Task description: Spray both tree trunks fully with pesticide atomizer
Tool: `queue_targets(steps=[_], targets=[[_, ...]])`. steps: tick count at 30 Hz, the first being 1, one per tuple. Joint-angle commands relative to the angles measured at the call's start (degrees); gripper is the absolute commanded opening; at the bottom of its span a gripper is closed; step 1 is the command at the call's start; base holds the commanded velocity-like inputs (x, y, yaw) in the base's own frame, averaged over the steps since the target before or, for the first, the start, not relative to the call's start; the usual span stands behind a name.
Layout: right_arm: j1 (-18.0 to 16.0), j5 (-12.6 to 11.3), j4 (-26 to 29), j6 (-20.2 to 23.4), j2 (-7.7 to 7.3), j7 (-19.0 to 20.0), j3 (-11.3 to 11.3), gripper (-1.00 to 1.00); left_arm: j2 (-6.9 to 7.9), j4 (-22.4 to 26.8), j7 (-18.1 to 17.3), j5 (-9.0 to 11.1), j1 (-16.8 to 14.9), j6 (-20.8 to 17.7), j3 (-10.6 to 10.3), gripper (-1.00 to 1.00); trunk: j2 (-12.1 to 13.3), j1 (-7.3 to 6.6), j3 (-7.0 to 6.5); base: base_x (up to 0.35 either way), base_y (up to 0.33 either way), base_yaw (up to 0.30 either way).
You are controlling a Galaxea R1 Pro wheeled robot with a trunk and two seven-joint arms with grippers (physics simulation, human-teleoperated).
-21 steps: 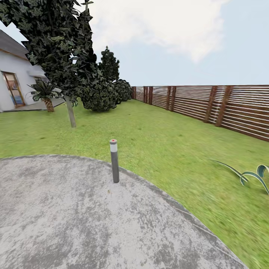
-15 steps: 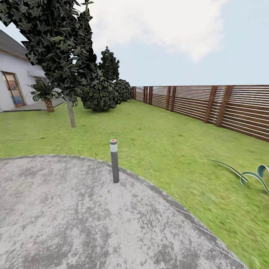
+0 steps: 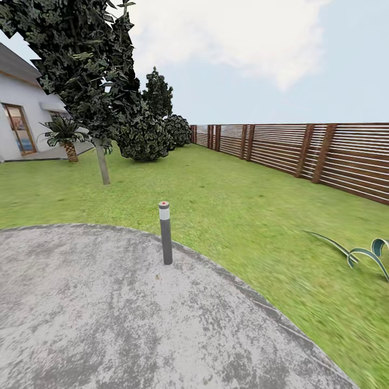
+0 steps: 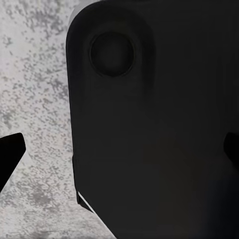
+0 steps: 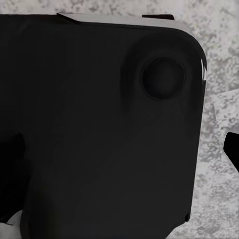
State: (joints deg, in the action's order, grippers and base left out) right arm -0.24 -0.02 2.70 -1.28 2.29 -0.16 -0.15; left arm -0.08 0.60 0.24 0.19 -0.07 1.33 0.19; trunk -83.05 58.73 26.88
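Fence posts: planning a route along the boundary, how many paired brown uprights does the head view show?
3: one pair at the far corner, one mid-fence, one nearest on the brown slatted wooden fence. More may lie beyond the frame.

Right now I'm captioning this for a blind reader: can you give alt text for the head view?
A thin grey bollard stands at the edge of a round grey paved patch, with green lawn beyond. A slatted wooden fence runs along the right; at left are a leafy tree, dark bushes, a small palm and a white house.
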Motion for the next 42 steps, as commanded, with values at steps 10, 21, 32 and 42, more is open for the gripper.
queue_targets(steps=[10,21,32,42], targets=[[0.0,0.1,1.7,-1.3,-0.21,-0.1,0.0,1.00,0.15,1.5,0.0,0.0,-0.1,1.8,-0.2,1.00,0.0,0.00,0.05,0.000,0.000,0.000],[0.0,0.2,5.3,-2.6,-3.48,-0.2,-0.1,1.00,1.19,5.1,0.1,0.8,-1.2,5.3,-0.1,1.00,0.0,0.00,0.05,0.000,0.000,0.000],[-0.2,0.2,31.2,-3.6,-7.43,-0.2,-0.2,1.00,1.25,13.1,0.2,0.7,-11.6,6.6,-0.1,1.00,0.0,0.00,0.05,0.000,0.000,0.000],[-2.2,0.2,35.0,-9.7,-7.47,-0.1,-0.2,1.00,2.82,13.4,0.1,0.8,-16.8,7.2,-0.1,1.00,0.0,0.00,0.05,0.000,0.000,0.000]])
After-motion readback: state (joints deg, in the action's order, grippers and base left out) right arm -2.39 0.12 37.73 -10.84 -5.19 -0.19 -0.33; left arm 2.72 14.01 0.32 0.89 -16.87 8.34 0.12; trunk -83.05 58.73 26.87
